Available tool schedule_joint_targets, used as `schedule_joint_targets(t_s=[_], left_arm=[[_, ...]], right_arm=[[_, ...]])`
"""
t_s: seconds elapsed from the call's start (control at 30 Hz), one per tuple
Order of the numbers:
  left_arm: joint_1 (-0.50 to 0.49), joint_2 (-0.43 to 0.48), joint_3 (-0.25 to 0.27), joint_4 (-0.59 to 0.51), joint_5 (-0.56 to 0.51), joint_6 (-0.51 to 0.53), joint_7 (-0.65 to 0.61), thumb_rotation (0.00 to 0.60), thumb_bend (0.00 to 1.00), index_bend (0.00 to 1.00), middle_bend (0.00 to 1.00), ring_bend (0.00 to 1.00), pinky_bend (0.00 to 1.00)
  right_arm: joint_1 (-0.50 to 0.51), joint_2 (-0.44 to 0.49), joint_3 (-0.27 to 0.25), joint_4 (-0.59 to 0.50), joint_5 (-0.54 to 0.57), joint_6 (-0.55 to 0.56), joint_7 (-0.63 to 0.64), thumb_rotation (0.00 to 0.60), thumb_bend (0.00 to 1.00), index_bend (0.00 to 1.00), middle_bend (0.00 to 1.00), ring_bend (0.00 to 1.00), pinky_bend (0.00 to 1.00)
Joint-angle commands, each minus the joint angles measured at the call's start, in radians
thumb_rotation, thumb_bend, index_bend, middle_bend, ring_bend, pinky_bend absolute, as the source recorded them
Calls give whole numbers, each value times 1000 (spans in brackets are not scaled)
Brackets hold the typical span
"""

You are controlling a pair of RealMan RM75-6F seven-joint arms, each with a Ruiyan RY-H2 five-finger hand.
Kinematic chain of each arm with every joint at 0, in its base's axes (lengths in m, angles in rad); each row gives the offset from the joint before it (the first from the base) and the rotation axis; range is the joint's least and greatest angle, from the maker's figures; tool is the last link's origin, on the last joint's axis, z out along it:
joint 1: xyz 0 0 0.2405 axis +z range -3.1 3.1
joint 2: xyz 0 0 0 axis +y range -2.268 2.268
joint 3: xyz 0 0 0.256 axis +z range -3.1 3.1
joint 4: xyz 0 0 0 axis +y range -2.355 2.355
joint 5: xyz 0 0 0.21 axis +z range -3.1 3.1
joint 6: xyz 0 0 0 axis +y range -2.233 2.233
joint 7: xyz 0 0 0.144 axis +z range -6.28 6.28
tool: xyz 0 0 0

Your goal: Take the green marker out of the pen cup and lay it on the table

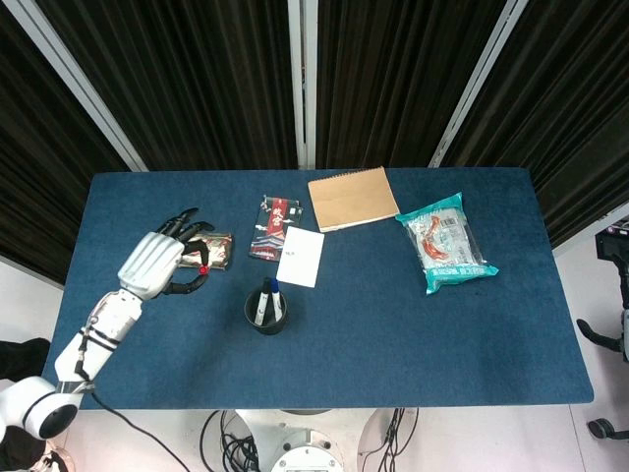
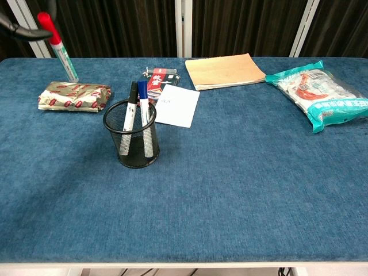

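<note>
Green marker (image 2: 62, 50) out of pen cup (image 2: 132, 144), not yet on table (image 1: 393, 324); laying down left to do

Left hand (image 1: 162, 261) pinches marker by red-capped top, other fingers spread; marker hangs tilted in air above snack packet (image 2: 73, 96) at table's left side, well apart from cup

Right hand partly in view at right edge

Pen cup upright near table middle-left, holds black marker (image 2: 130, 115) and blue marker (image 2: 144, 109), both leaning

Judgement: task roughly halfway, needs lowering onto bare cloth beside packet

We see open blue tabletop (image 2: 241, 172) right of the black mesh pen cup (image 2: 133, 145); behind it, a white paper sheet (image 2: 177, 106) and gold-wrapped packet (image 2: 73, 96) crowd the way.
</note>
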Motion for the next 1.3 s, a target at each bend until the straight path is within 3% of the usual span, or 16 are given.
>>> schedule_joint_targets(t_s=[0.03, 0.23, 0.53, 0.63, 0.77, 0.87, 1.1, 1.3], left_arm=[[-16, -83, 3, 139, -47, -80, -69, 600, 297, 633, 195, 0, 170], [-21, -143, 12, 237, -46, -117, -109, 600, 297, 633, 200, 0, 169], [4, -170, 30, 280, -19, -101, -135, 600, 299, 585, 203, 0, 158], [16, -161, 41, 267, 1, -90, -143, 600, 278, 464, 182, 0, 153], [34, -134, 60, 240, 48, -64, -173, 600, 255, 146, 131, 0, 136], [57, -111, 71, 216, 82, -23, -193, 600, 238, 39, 91, 0, 119], [128, -74, 78, 159, 110, 100, -149, 600, 178, 31, 84, 0, 112], [220, -31, 70, 144, 117, 262, -23, 600, 186, 58, 85, 0, 110]], right_arm=[[0, 1, 4, -2, 6, 0, -1, 600, 96, 0, 0, 0, 0], [2, 4, 4, 0, 14, -11, 1, 600, 97, 0, 0, 0, 0], [4, -4, 5, 10, 11, -13, 15, 600, 122, 0, 0, 0, 0], [4, -5, 3, 10, 11, -13, 15, 600, 122, 0, 0, 0, 0], [0, -14, 11, 15, 5, 9, 27, 600, 125, 0, 0, 0, 0], [-3, -20, 13, 24, -5, 26, 34, 600, 129, 0, 0, 0, 0], [0, -24, 8, 22, -12, 18, 29, 600, 129, 0, 0, 0, 0], [0, -22, 1, 14, -21, 15, 27, 600, 129, 0, 0, 0, 0]])
